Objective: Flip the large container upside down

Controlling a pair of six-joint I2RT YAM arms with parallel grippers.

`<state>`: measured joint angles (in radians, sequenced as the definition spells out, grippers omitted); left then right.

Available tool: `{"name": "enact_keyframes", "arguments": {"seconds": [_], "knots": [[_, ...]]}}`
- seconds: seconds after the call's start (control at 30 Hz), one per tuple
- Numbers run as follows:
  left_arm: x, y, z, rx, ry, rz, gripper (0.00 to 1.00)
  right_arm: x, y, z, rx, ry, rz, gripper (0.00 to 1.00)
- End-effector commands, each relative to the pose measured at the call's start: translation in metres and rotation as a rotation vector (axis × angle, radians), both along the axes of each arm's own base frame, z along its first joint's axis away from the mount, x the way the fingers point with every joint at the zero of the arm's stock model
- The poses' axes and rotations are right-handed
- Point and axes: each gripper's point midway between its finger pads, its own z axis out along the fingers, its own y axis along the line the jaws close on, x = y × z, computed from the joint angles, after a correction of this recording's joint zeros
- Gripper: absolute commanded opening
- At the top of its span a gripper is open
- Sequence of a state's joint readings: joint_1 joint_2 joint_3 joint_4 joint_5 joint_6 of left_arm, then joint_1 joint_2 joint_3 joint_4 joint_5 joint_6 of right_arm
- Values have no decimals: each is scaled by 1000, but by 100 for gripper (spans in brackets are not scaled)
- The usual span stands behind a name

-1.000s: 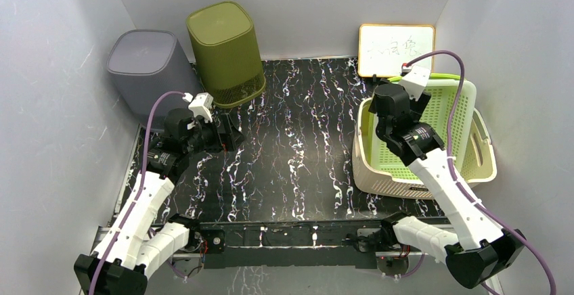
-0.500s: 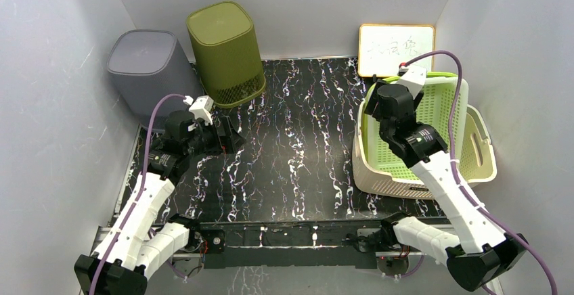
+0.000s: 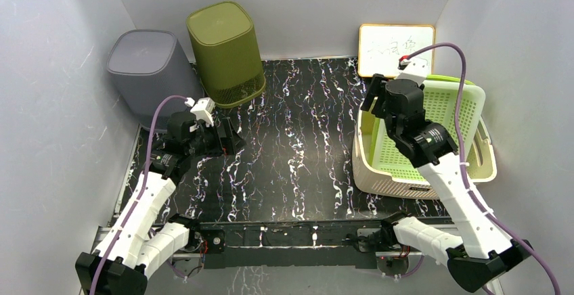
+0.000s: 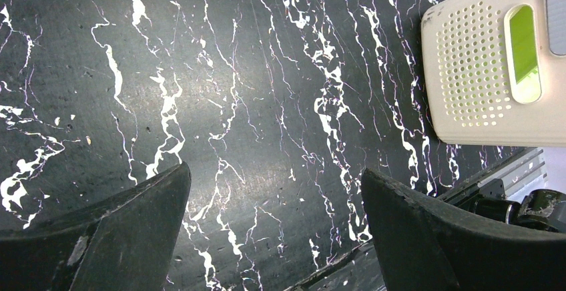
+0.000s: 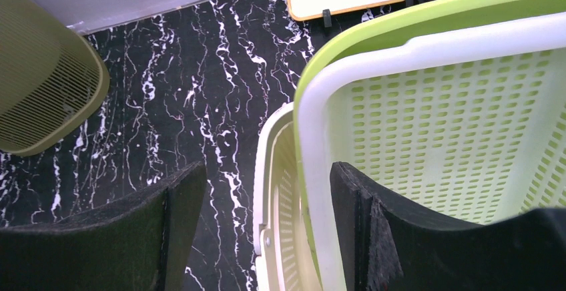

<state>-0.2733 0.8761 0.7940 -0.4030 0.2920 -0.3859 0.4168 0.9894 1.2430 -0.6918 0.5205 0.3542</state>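
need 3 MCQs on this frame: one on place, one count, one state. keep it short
1. Where is the whiteboard?
A) against the back wall, behind the cream basket
B) between the two bins
C) at the table's near edge

2. How many bins stand at the back left?
A) one
B) two
C) three

3. The left gripper is:
A) shut on a bin
B) shut on a basket rim
C) open, holding nothing

Answers:
1 A: the top view shows it at the wall beyond the basket.
2 B: a grey bin and an olive bin.
3 C: its fingers stand apart with only the table between them.
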Motion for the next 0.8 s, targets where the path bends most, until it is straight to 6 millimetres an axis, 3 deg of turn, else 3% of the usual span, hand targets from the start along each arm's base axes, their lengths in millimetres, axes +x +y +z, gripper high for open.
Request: {"name": "enact_keyframes", "arguments": {"seconds": [0.0, 0.4, 0.47, 0.6, 0.77], "knots": [[-2, 0, -3, 4, 7, -5, 98, 9, -9, -3, -52, -12, -55, 66], [-7, 3, -12, 18, 16, -6, 98, 15, -39, -18, -158, -14, -231, 64], [-8, 3, -14, 20, 21, -6, 98, 16, -40, -23, -167, -7, -241, 59], [-10, 4, -16, 20, 26, -4, 98, 18, -39, -30, -162, -3, -239, 40], [-13, 5, -18, 20, 29, 0, 98, 19, -41, -37, -185, 10, -252, 41]]}}
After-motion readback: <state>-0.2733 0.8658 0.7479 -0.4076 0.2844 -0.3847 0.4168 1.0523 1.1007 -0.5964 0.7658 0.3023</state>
